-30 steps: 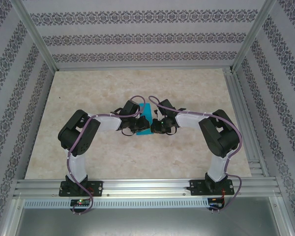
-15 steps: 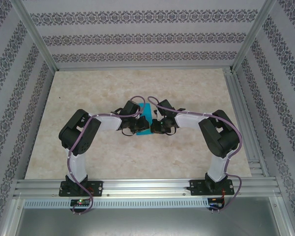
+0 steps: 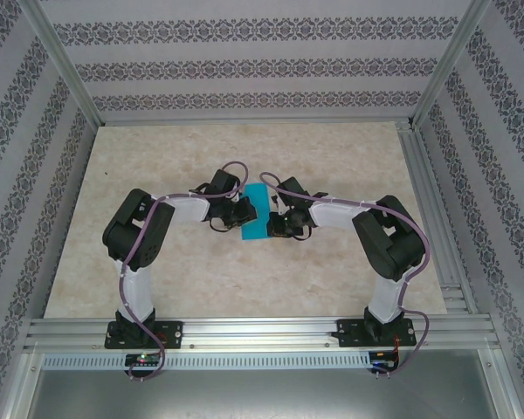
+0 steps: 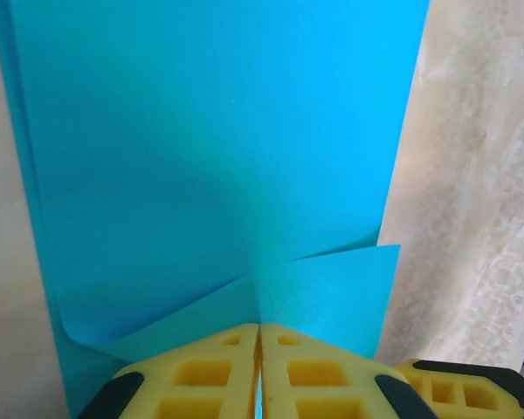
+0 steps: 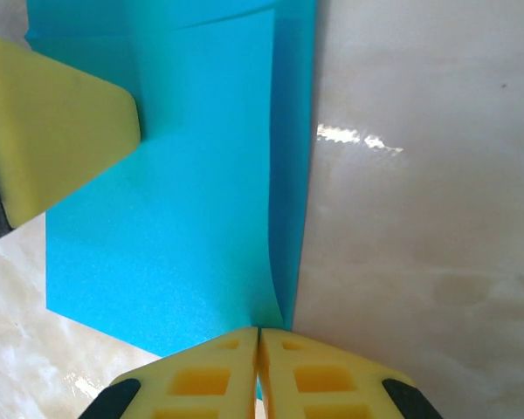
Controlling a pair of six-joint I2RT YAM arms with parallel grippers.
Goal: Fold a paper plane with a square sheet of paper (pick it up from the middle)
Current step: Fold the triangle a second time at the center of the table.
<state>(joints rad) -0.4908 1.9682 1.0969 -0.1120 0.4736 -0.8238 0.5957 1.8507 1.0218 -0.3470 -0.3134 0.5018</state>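
1. Square sheet of paper [image 3: 255, 214], folded into a narrow teal-blue strip, sits at mid-table between the 2 grippers. More of it is exposed than 1 second ago.
2. Left gripper [image 4: 260, 371] has drawn back to the left and slightly toward the far wall since then. Its yellow fingers are pressed together on the sheet's edge, where 2 creased flaps meet.
3. Right gripper [image 5: 258, 371] sits where it was, pinched tight on the sheet's folded edge.
4. Seen from the right wrist, one of the left gripper's yellow fingers [image 5: 61, 122] lies against the paper's upper left.
5. Around them are the marbled table [image 3: 332, 157], an aluminium frame [image 3: 244, 330] and patterned walls [image 3: 244, 65]. Both wrists and a purple cable [image 3: 284, 188] cover the strip's sides from above.
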